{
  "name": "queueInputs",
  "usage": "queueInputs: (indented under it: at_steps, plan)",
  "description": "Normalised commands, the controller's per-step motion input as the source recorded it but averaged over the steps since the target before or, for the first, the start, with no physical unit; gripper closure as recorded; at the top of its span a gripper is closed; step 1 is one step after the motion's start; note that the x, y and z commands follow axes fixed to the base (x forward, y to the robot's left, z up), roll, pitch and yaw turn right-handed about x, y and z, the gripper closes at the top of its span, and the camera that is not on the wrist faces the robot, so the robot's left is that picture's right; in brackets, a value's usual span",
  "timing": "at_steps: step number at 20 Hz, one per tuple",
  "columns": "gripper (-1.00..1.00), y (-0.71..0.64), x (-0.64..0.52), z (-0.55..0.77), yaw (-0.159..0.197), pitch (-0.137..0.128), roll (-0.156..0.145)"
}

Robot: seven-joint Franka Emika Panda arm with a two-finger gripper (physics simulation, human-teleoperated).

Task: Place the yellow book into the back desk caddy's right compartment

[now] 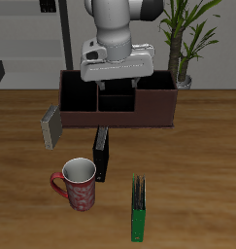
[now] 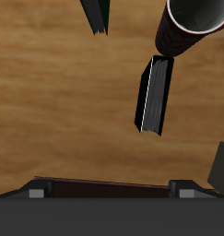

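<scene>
Green book (image 1: 138,208) nearest; yellow book (image 1: 50,125) beside back desk caddy (image 1: 153,105)

The Franka arm hangs vertical, wrist straight down; the gripper (image 1: 117,89) points downward, its fingers spread apart, so it is open.
</scene>
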Motion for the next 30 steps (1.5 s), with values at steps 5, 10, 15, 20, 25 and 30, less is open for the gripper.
queueInputs:
  at_steps: [5,10,15,20,25,30]
  plan:
    - [-1.0,-0.56,-0.03,-0.1,0.011,-0.023,0.043]
    - [-1.0,-0.62,-0.07,-0.1,-0.001,-0.027,0.005]
    - [-1.0,-0.53,-0.13,-0.11,-0.024,-0.055,-0.032]
    - [-1.0,-0.65,-0.13,-0.18,0.006,-0.046,-0.05]
    - [-1.0,-0.49,-0.11,-0.22,0.01,-0.01,-0.077]
    - [-1.0,-0.22,-0.19,-0.24,0.018,-0.029,-0.032]
